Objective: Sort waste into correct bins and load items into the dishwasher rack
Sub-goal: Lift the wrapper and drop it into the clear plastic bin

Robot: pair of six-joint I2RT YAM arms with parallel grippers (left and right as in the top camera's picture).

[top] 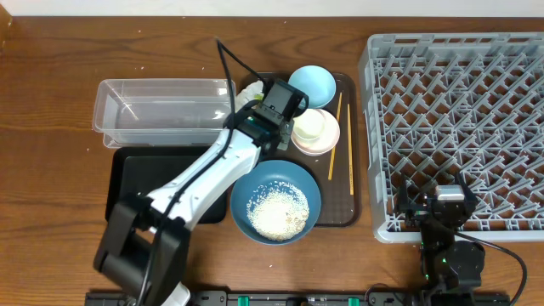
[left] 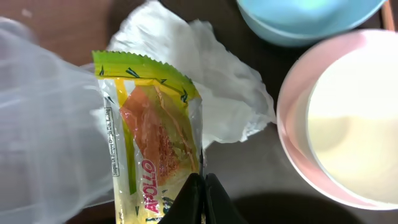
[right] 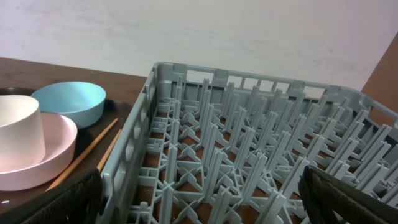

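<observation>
Furniture: one dark brown wood-grain table [top: 51, 51], evenly lit, without harsh shadow. A plain off-white wall [right: 186, 31] stands behind its far edge.

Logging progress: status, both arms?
Left tool shut on wrapper. Right tool open at rack edge. Tissue behind wrapper, pink bowl beside.

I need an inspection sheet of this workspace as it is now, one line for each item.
Surface: brown wooden table, no spills seen.
Job's things: rice in the deep-blue bowl; light-blue bowl; white cup inside the pink-rimmed bowl; tissue; clear tub, black tray and rack, nothing seen in them.
Clutter: chopsticks on the brown serving tray.
Grippers: left gripper shut on the snack wrapper; right gripper open, at the rack's near edge.
Cables: black cable on the left arm.
Surroundings: pale wall.
</observation>
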